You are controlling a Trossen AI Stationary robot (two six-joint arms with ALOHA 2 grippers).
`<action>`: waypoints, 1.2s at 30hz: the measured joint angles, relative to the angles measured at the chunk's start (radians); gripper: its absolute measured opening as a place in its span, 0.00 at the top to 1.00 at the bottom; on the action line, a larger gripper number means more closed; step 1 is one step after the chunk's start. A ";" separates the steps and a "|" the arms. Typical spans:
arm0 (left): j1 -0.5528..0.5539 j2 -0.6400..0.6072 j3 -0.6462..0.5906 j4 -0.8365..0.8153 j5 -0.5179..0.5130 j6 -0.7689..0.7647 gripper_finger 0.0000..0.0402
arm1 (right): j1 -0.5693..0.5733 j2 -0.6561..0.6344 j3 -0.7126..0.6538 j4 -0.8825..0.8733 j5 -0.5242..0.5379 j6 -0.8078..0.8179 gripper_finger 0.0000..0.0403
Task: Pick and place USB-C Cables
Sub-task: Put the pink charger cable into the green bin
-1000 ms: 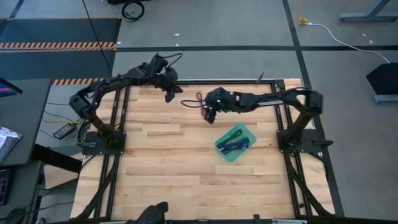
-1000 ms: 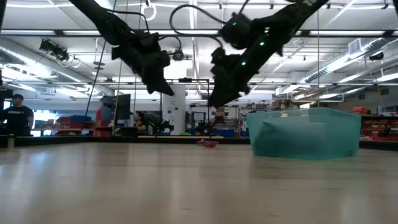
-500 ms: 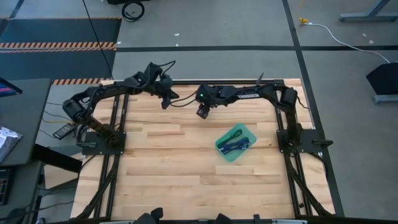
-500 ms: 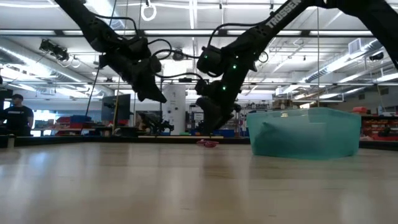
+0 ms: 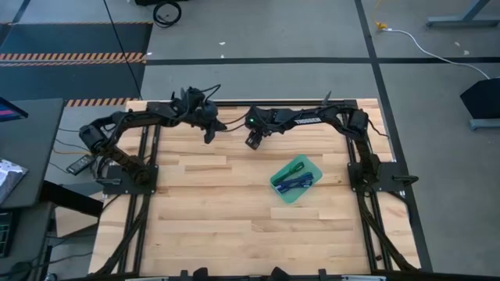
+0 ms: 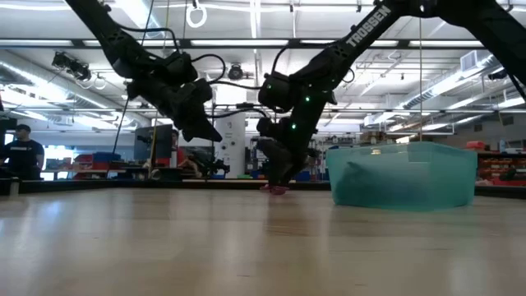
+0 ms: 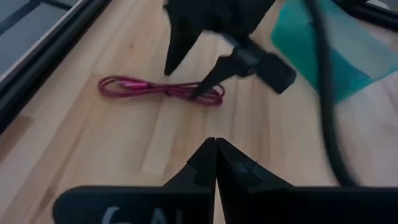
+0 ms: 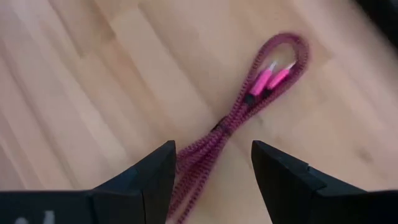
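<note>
Right gripper [image 8: 210,174] now dropped low over the maroon cable [image 8: 249,106] near the worktop's far edge, part open, empty, pickup looks next.

I'm working in a big industrial lab or workshop hall, no question. Above me run rows of long ceiling lights [image 6: 99,57] and exposed pipes and ducts under a high roof. Beyond my butcher-block table [image 5: 219,211], which sits in a black metal frame [image 5: 142,195], the floor is bare grey concrete [image 5: 273,31] with dark lines across it and orange-and-black hazard striping [image 5: 74,57] along a dark mat. Looking level across the table I see benches, racks and blue and red bins [image 6: 99,158] along the far side, and a person in a dark shirt [image 6: 20,156] standing at the far left.
</note>
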 joint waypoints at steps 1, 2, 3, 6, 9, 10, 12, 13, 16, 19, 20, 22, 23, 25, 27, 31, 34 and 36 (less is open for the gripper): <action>-0.008 0.000 -0.010 0.024 0.000 -0.007 0.97 | 0.000 0.008 0.000 -0.005 -0.006 0.006 0.46; -0.014 0.000 -0.022 0.056 0.000 -0.015 0.97 | 0.001 0.016 0.000 0.007 -0.015 0.008 0.46; -0.021 0.000 -0.034 0.086 0.000 -0.026 0.97 | 0.001 0.020 0.000 0.009 -0.025 0.008 0.46; -0.038 0.000 -0.049 0.130 0.000 -0.044 0.97 | 0.005 0.031 0.005 0.000 -0.018 0.006 0.46; -0.045 0.000 -0.049 0.131 0.002 -0.053 0.97 | 0.006 0.032 0.006 -0.004 -0.011 0.006 0.47; -0.048 0.000 -0.049 0.131 0.001 -0.054 0.97 | 0.007 0.032 0.006 -0.008 -0.011 0.004 0.48; -0.054 0.000 -0.049 0.129 0.001 -0.057 0.97 | 0.012 0.032 0.007 -0.019 -0.004 -0.009 0.51; -0.057 0.000 -0.049 0.127 0.001 -0.058 0.97 | 0.017 0.032 0.008 -0.027 0.002 -0.020 0.53; -0.071 0.000 -0.049 0.123 0.002 -0.058 0.97 | 0.036 0.031 0.009 -0.056 0.022 -0.065 0.63; -0.081 0.000 -0.050 0.123 0.002 -0.058 0.97 | 0.059 0.030 0.010 -0.087 0.027 -0.118 0.79; -0.082 0.000 -0.050 0.123 0.002 -0.058 0.97 | 0.067 0.030 0.010 -0.098 0.029 -0.134 0.85; -0.088 0.000 -0.050 0.123 0.002 -0.059 0.97 | 0.081 0.028 0.009 -0.124 0.038 -0.163 0.95; -0.090 0.000 -0.049 0.122 0.002 -0.059 0.97 | 0.087 0.027 0.009 -0.135 0.044 -0.179 0.96; -0.093 0.000 -0.050 0.118 0.001 -0.059 0.97 | 0.100 0.026 0.009 -0.151 0.075 -0.184 0.95; -0.094 0.000 -0.050 0.117 -0.001 -0.060 0.97 | 0.111 0.020 0.007 -0.174 0.098 -0.191 0.95; -0.094 0.001 -0.049 0.108 -0.002 -0.061 0.97 | 0.127 -0.012 0.001 -0.250 0.104 -0.205 0.97; -0.094 0.001 -0.049 0.101 -0.002 -0.062 0.97 | 0.143 -0.060 0.001 -0.294 0.103 -0.202 0.97; -0.094 0.001 -0.049 0.098 -0.001 -0.062 0.97 | 0.156 -0.098 0.002 -0.329 0.114 -0.195 0.97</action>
